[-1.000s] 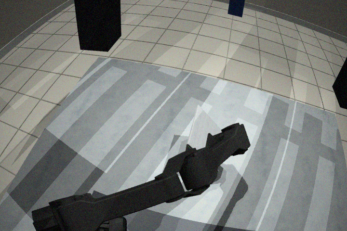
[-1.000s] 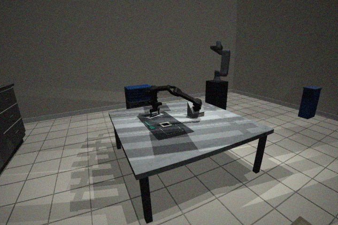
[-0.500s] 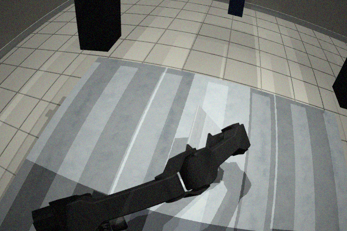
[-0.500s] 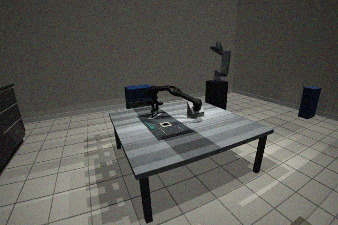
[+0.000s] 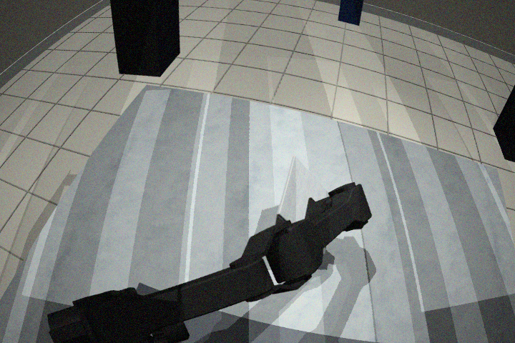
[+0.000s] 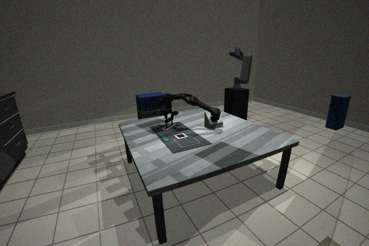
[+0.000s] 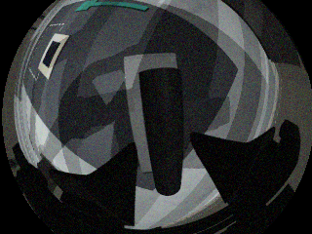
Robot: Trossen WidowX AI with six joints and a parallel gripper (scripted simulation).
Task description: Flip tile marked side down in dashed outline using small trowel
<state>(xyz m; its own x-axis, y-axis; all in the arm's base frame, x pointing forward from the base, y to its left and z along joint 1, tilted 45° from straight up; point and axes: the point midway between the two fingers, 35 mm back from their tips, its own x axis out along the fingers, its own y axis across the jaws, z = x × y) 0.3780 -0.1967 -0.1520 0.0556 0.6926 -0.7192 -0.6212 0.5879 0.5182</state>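
Note:
My gripper [image 6: 168, 124] [image 7: 164, 142] is open, low over the back part of the dark mat [image 6: 176, 149]. The trowel's dark handle [image 7: 163, 104] stands between the parted fingers in the wrist view, with a gap beside the right finger. A pale grey plate [image 7: 134, 114] shows behind the handle; whether it touches the mat is unclear. The tile [image 6: 184, 137] [image 7: 44, 69], cream-edged with a dark square on its upper face, lies flat at the back edge of the dashed outline [image 6: 181, 146]. The top view does not show the fingertips.
A teal piece [image 6: 163, 137] [image 7: 114, 4] lies on the mat, left of the tile in the exterior view. The arm reaches over from its pale wedge base [image 6: 213, 125] [image 5: 288, 190] on the striped table [image 6: 266, 142]. Hard shadows cross the table and mat.

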